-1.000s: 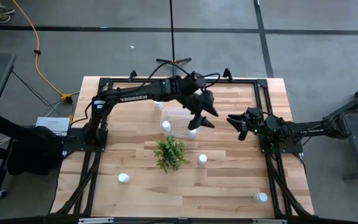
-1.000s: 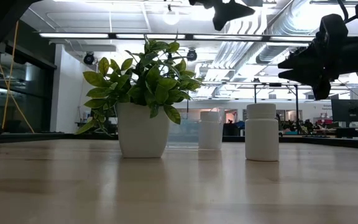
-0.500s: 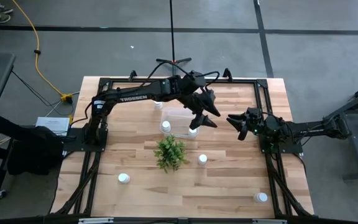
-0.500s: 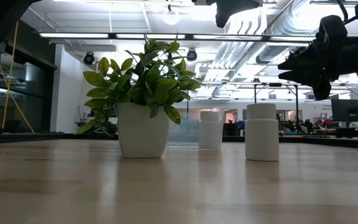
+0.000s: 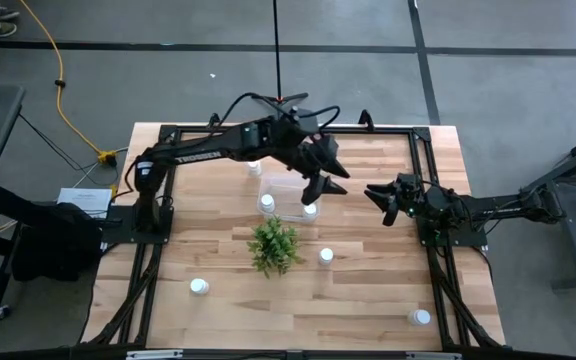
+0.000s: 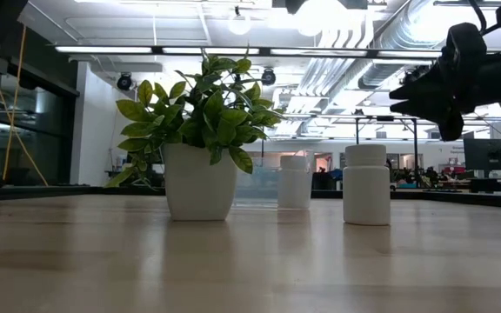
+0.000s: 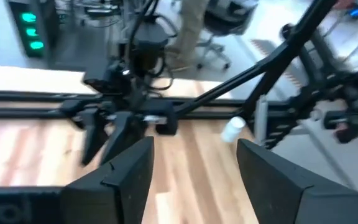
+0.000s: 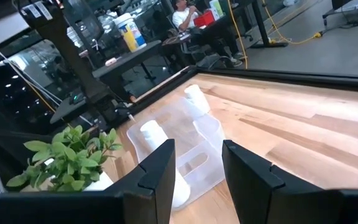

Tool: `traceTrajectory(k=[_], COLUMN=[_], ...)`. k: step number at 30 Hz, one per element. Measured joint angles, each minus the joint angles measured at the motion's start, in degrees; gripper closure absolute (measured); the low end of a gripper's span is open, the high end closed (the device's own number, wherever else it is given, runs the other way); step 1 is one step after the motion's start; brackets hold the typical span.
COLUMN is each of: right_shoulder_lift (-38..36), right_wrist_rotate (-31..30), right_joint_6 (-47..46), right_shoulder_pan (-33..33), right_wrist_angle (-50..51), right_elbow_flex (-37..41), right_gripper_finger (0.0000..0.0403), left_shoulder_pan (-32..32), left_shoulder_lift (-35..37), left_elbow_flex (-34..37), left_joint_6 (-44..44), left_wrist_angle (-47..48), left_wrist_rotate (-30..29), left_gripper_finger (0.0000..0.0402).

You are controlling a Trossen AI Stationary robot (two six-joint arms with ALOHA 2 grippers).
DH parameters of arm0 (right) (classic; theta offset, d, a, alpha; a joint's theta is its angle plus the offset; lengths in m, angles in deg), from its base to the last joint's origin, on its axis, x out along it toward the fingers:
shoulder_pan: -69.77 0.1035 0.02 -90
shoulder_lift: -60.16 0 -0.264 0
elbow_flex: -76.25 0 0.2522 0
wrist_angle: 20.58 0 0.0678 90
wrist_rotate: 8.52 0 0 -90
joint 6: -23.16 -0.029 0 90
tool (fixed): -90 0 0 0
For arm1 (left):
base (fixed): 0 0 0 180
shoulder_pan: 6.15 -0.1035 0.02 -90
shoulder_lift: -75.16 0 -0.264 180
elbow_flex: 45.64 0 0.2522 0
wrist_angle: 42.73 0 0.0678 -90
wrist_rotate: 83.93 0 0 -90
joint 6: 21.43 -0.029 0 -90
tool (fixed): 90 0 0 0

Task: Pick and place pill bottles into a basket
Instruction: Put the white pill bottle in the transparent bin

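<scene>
The basket [image 5: 286, 194] is a clear bin in the middle of the table, far of the plant. Two white pill bottles [image 5: 267, 204] [image 5: 310, 209] stand in it. Another pill bottle [image 5: 255, 168] stands just beyond its far left corner. Three more [image 5: 326, 256] [image 5: 199, 287] [image 5: 421, 317] stand on the near half of the table. My left gripper [image 5: 326, 182] hangs open above the basket's right end with nothing between its fingers [image 7: 126, 177]. My right gripper [image 5: 385, 202] waits open at the right, level, facing the basket [image 8: 188, 152].
A small green plant in a white pot [image 5: 273, 245] stands just near of the basket. A black frame [image 5: 423, 150] runs around the tabletop. In the low view the plant [image 6: 198, 148] and two bottles [image 6: 294, 181] [image 6: 366, 184] stand in a row.
My left gripper has risen above the basket and drawn a little toward the table's far edge; in the low view it has gone up out of the picture. The bottles and the basket have stayed in place.
</scene>
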Motion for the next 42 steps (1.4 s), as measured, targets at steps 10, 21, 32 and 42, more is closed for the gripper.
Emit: traceTrajectory(k=[10,21,32,42], right_shoulder_lift=[0.02,0.0,0.02,0.04], right_wrist_rotate=[0.02,-0.35,-0.41,-0.71], right_joint_6=[-1.33,-1.31,-1.33,-1.34], right_shoulder_pan=[0.0,-0.01,0.0,-0.02], right_wrist_angle=[0.32,0.95,1.16,1.59], right_elbow_flex=[-0.01,-0.01,-0.01,0.0], right_gripper_finger=[0.0279,0.0279,0.0279,0.0279], left_shoulder_pan=[5.14,9.89,12.51,12.64], left_shoulder_lift=[4.67,8.29,14.88,31.67], left_elbow_flex=[0.02,0.02,5.06,32.06], left_joint_6=[-5.39,-5.29,-2.36,6.92], left_wrist_angle=[11.13,26.56,28.88,19.18], left_wrist_rotate=[-9.97,-22.87,-31.48,-33.54], left_gripper_finger=[0.017,0.0177,0.0177,0.0177])
